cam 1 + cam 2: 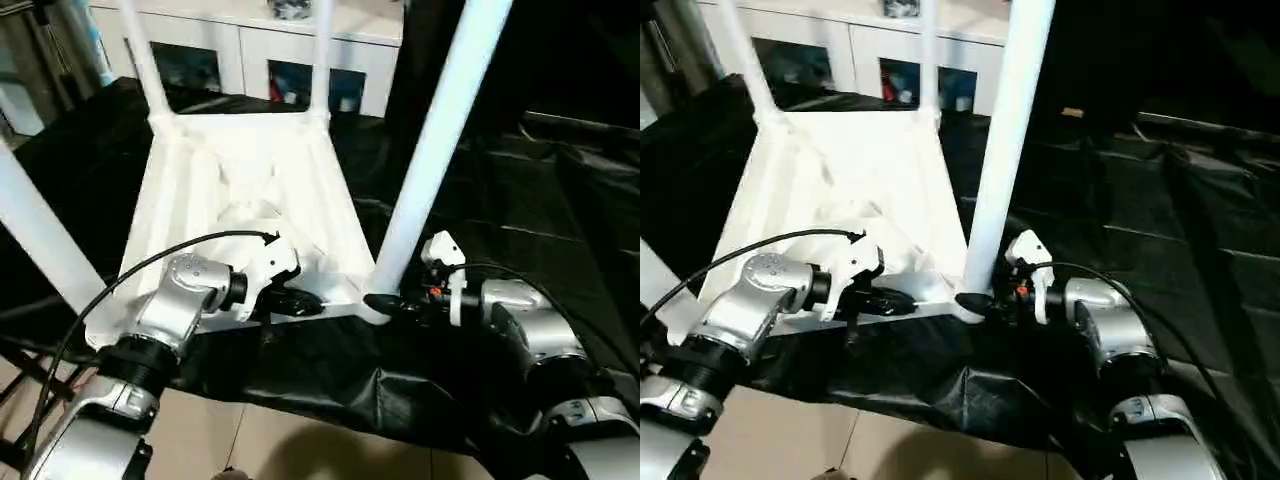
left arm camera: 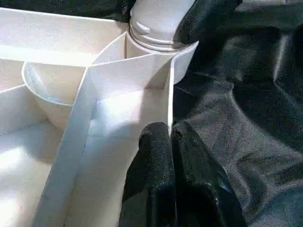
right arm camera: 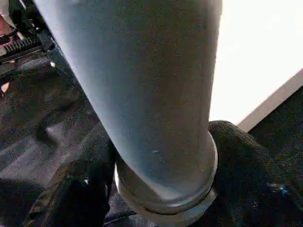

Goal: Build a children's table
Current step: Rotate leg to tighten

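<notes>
the table (image 1: pixel 240 190) lies upside down on the black cloth (image 1: pixel 520 200). the left gripper (image 2: pixel 170 137) pinches its thin side wall. the right gripper (image 3: pixel 161 189) hugs the near leg (image 1: pixel 430 160) at its bottom end.

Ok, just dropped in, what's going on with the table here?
The table lies upside down on a black sheet, with legs standing up at its corners. The right gripper is wrapped around the base of the near right leg, at its corner socket. The left gripper is shut, pinching the table's near edge beside that corner to steady it.
</notes>
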{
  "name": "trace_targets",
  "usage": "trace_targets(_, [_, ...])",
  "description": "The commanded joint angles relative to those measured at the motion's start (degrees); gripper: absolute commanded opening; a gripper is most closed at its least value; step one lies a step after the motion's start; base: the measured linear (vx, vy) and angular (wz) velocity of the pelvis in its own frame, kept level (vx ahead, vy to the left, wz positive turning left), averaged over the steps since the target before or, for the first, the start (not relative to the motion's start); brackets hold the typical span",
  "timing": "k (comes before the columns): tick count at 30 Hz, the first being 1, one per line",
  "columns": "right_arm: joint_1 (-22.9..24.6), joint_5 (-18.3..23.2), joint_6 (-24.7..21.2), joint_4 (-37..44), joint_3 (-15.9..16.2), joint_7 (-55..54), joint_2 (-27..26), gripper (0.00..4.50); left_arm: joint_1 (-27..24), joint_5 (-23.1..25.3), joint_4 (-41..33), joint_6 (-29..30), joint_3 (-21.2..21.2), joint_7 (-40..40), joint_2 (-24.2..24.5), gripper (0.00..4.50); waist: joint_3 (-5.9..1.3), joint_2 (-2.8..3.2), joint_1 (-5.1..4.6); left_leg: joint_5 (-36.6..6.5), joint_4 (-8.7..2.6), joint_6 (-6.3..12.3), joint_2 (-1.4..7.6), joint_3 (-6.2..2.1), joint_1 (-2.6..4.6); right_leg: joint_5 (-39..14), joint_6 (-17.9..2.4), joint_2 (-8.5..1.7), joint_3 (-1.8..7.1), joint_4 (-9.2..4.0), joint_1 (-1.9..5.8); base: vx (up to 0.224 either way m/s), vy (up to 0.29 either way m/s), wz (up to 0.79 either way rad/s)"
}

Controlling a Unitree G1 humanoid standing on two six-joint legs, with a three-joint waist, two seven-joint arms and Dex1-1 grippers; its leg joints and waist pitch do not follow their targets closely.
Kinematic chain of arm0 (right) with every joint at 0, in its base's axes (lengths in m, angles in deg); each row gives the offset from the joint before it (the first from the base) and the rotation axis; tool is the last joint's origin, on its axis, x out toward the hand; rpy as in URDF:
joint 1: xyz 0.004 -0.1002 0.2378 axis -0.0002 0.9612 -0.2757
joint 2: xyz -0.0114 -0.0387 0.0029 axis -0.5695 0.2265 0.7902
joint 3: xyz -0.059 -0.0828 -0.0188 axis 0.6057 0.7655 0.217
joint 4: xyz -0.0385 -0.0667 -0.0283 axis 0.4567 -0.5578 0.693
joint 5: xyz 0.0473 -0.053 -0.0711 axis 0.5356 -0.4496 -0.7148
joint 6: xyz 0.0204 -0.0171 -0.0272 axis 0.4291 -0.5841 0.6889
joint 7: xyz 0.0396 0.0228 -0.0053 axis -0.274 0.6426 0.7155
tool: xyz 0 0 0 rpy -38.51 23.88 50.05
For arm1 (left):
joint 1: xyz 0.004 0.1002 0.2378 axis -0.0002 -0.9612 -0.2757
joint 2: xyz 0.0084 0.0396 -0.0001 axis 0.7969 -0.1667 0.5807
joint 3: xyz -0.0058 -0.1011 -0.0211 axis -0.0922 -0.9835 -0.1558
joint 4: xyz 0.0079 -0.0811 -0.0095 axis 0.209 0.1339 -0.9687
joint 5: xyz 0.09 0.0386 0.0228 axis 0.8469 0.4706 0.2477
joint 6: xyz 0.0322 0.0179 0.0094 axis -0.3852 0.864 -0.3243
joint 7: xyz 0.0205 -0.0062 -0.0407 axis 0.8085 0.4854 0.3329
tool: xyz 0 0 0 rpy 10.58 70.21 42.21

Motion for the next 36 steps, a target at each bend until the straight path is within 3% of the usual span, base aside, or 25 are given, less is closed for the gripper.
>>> trace_targets(1, [1.52, 1.8, -1.31, 2.57, 5.21, 7.51, -2.86, 2.72, 1.29, 0.98, 1.46, 0.05, 1.07, 2.31, -1.57, 0.0, -3.28, 0.24, -0.06, -12.28, -3.48, 2.13, 1.48, -0.29, 0.33, -9.55, -13.04, -3.02, 1.98, -4.03, 2.61, 0.0, 0.0, 0.0])
trace_targets(6, [1.89, 1.83, -1.09, 2.36, 4.18, 4.75, -3.89, 2.66, 1.0, 0.95, 0.69, 0.61, 1.26, 4.21, -2.61, 0.0, -3.27, 0.18, 0.03, -12.6, -3.45, 2.03, 1.47, -0.27, 0.38, -10.25, -13.01, -3.08, 1.99, -4.12, 2.57, 0.0, 0.0, 0.0])
trace_targets(7, [1.19, 0.98, 0.72, -0.04, 2.46, -1.04, -5.53, 2.66, 0.71, 1.04, -0.26, 1.69, 1.2, 6.49, -3.89, 0.0, -3.28, 0.27, 0.03, -12.6, -3.46, 1.92, 1.49, -0.27, 0.38, -10.31, -13.02, -3.12, 2.02, -4.11, 2.54, 0.0, 0.0, 0.0])
trace_targets(10, [0.1, -0.07, 2.41, -2.97, 0.55, -8.39, -7.56, 2.65, 0.39, 1.17, -1.16, 2.88, 1.13, 8.77, -5.55, 0.0, -3.04, 0.19, -0.6, -14.69, -3.75, 0.8, 1.35, -0.52, 0.4, -14.05, -12.45, -3.33, 2.03, -4.56, 2.38, 0.0, 0.0, 0.0])
trace_targets(13, [-1.67, -1.69, 2.78, -7.05, -1.4, -19.1, -10.19, 2.64, -0.22, 0.86, -2.46, 4.0, 1.1, 10.84, -7.89, 0.0, -2.91, 0.21, -1.3, -16.74, -4.06, -0.3, 1.21, -0.86, 0.32, -19.62, -10.43, -3.3, 2.01, -5.03, 2.31, 0.0, 0.0, 0.0])
trace_targets(18, [-3.18, -2.13, 2.41, -10.03, -3.62, -29.25, -13.56, 2.64, -0.18, 1.1, -2.54, 4.73, 0.96, 14.01, -10.37, 0.0, -2.95, 0.22, -2.47, -17.58, -3.97, 0.13, 1.06, -0.85, 0.32, -20.26, -9.8, -3.09, 2.02, -5.39, 2.03, 0.0, 0.0, 0.0])
trace_targets(21, [-4.09, -2.8, 5.33, -12.3, -4.43, -34.15, -16.32, 2.64, -1.15, 1.09, -5.54, 6.56, 1.86, 15.68, -12.27, 0.0, -3.09, 0.34, -2.85, -16.58, -3.95, 0.1, 1.13, -0.91, 0.08, -18.29, -10.38, -3.17, 2.03, -5.09, 2.17, 0.0, 0.0, 0.0])
trace_targets(22, [-4.09, -2.8, 5.33, -12.3, -4.43, -34.15, -16.32, 2.64, -1.15, 1.09, -5.54, 6.56, 1.86, 15.68, -12.27, 0.0, -3.09, 0.34, -2.85, -16.58, -3.95, 0.1, 1.13, -0.91, 0.08, -18.29, -10.38, -3.17, 2.03, -5.09, 2.17, 0.0, 0.0, 0.0])
trace_targets(23, [-4.28, -2.19, 5.75, -12.28, -4.73, -33.51, -16.48, 3.2, -1.54, 0.77, -6.31, 6.84, 2.12, 15.33, -12.31, 0.0, -3.13, 0.36, -2.94, -16.21, -3.93, 0.4, 1.16, -0.88, 0.01, -16.96, -10.75, -3.07, 2.01, -4.98, 2.26, 0.0, 0.0, 0.0])
trace_targets(26, [-4.56, -1.73, 5.88, -11.95, -4.7, -32.01, -16.0, 3.4, -1.86, 0.86, -6.59, 6.82, 2.07, 14.97, -11.9, 0.0, -3.25, 0.45, -3.04, -15.43, -3.78, 1.13, 1.14, -0.72, 0.14, -14.05, -11.57, -2.91, 2.08, -4.8, 2.24, 0.0, 0.0, 0.0])
trace_targets(28, [-4.74, -2.12, 6.9, -11.19, -3.61, -27.99, -13.99, 3.53, -2.03, 0.71, -6.67, 6.22, 1.84, 13.72, -10.41, 0.0, -3.46, 0.49, -2.86, -12.93, -3.52, 2.08, 1.08, -0.54, 0.06, -8.29, -13.25, -2.73, 2.1, -4.22, 2.52, 0.0, 0.0, 0.0])
trace_targets(31, [-4.78, -2.34, 7.28, -10.95, -3.18, -26.1, -12.94, 3.86, -2.09, 0.52, -6.97, 6.24, 1.74, 13.13, -9.7, 0.0, -3.57, 0.4, -2.5, -10.54, -3.27, 3.54, 1.08, -0.38, -0.04, -3.75, -14.62, -2.84, 2.08, -3.76, 2.83, 0.0, 0.0, 0.0])
trace_targets(36, [-3.94, -1.28, 7.08, -8.11, -1.02, -14.08, -8.18, 3.86, -2.05, -0.93, -7.37, 5.13, 1.28, 7.99, -6.68, 0.0, -3.43, 0.31, -2.22, -11.48, -3.24, 4.23, 1.17, -0.33, 0.05, -5.76, -14.89, -2.93, 2.02, -3.92, 2.9, 0.0, 0.0, 0.0])
